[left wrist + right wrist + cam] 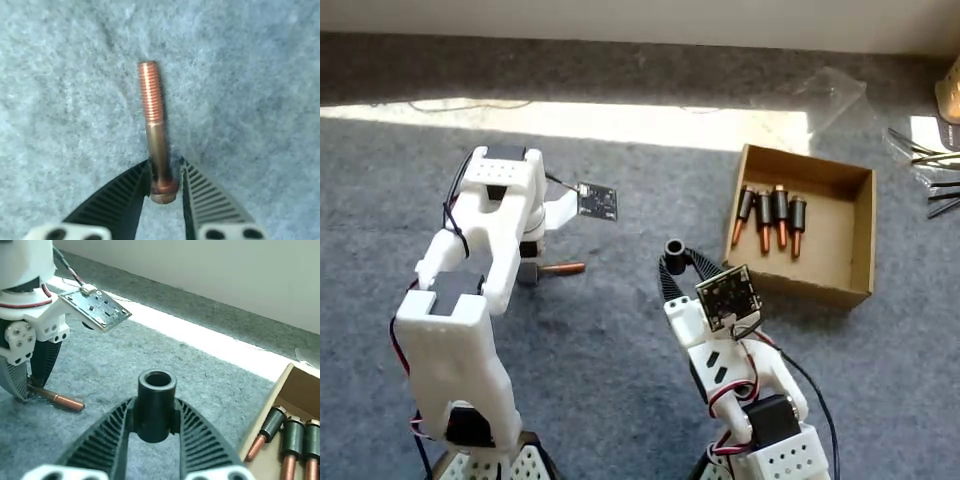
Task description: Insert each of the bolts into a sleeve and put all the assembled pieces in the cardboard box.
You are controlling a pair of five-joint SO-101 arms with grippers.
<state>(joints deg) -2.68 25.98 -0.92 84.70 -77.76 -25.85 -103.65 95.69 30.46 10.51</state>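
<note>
Where the grey carpet serves as the work surface, the following items are recorded.

Item 1: left gripper, partly open around the head end of 1 copper-coloured bolt. The bolt lies on the carpet. Its threaded tip is pointed away from the fingers, toward the other arm.

Item 2: right gripper, partly closed and clamped around 1 black sleeve. The sleeve is held upright with its open bore facing up, apart from the bolt, between the left gripper and the box.

Item 3: cardboard box, open-topped, set on the carpet beyond and to the right of the right gripper.

Item 4: 4 assembled pieces, laid side by side on the box floor near its far wall. The black sleeves are turned toward that wall and the copper shanks toward the arms.
</note>
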